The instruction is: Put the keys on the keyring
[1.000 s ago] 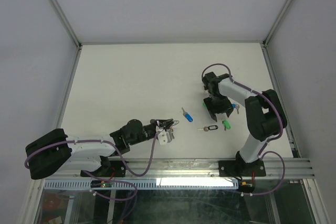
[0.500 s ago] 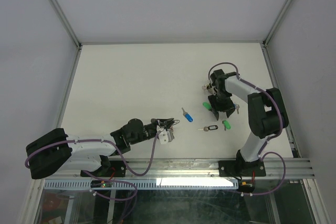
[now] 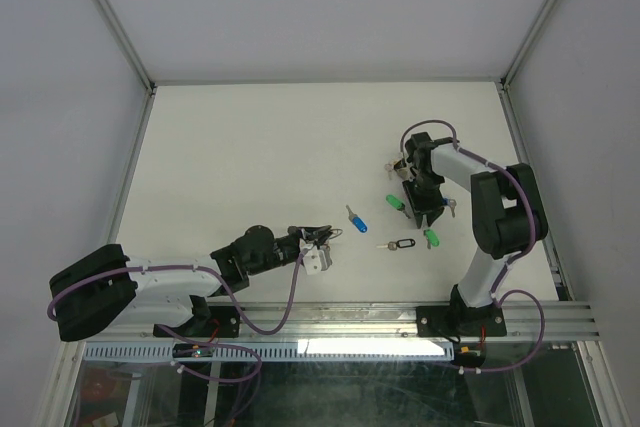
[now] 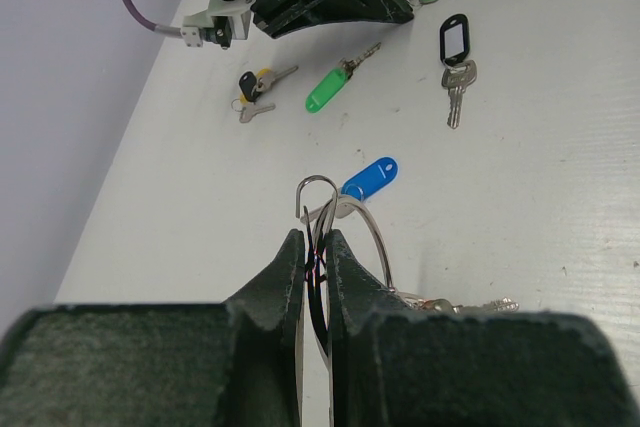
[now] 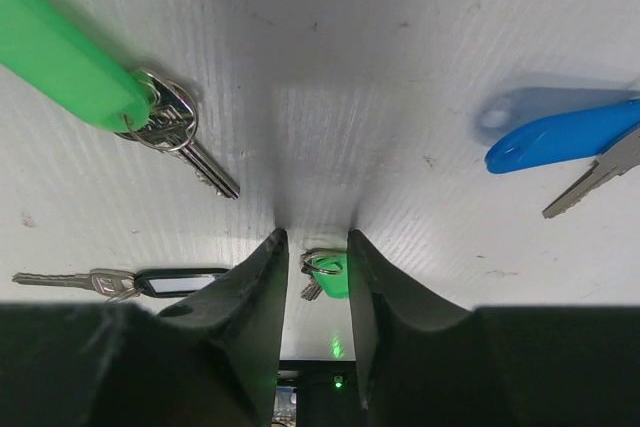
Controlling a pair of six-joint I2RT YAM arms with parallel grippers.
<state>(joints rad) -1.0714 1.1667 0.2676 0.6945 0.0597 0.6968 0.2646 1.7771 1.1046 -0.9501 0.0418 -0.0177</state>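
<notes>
silver keyring clamped tight in left tool.

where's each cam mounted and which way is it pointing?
Top external: above and behind the bases, looking down on the table; left arm and right arm show.
Left wrist: low, facing the right arm; left fingers pinching the keyring.
Right wrist: looking down; right fingers either side of a green tag.
All three share the black-tagged key.
</notes>
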